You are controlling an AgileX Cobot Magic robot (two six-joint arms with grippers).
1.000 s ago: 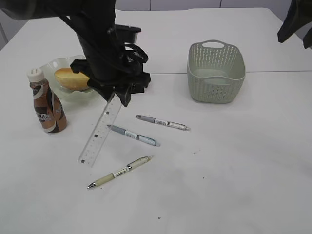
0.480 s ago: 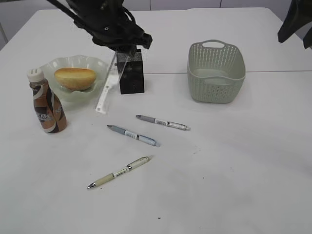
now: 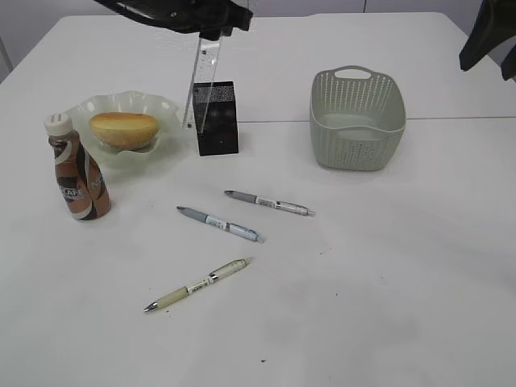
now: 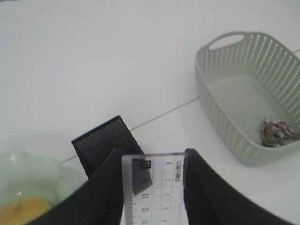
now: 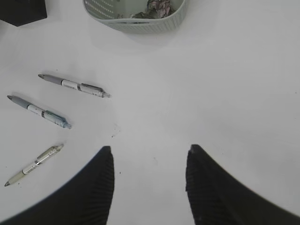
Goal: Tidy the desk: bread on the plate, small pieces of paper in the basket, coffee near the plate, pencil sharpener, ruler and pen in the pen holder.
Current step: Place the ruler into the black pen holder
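My left gripper [image 3: 212,28] [image 4: 152,157] is shut on the clear ruler [image 3: 201,81] [image 4: 154,187], which hangs almost upright. The ruler's lower end is at the left side of the black mesh pen holder [image 3: 218,125] [image 4: 101,140]; I cannot tell whether it is inside. The bread [image 3: 123,129] lies on the green plate [image 3: 165,106], with the coffee [image 3: 76,171] beside it. Three pens [image 3: 270,203] [image 3: 220,224] [image 3: 197,285] lie on the desk [image 3: 387,266]. Crumpled paper [image 4: 277,132] [image 5: 159,7] sits in the basket [image 3: 357,121]. My right gripper [image 5: 150,154] is open over bare desk. The pencil sharpener is out of view.
The basket [image 4: 225,117] [image 5: 140,23] stands to the right of the pen holder, in front of a faint seam in the desk. In the right wrist view the pens [image 5: 74,86] [image 5: 39,111] [image 5: 33,165] lie to the left of my open fingers. The right arm [image 3: 488,36] hangs at the far right edge.
The left gripper has lifted the ruler off the desk and carried it up and back, so that it now hangs by the pen holder. The right arm has not moved.
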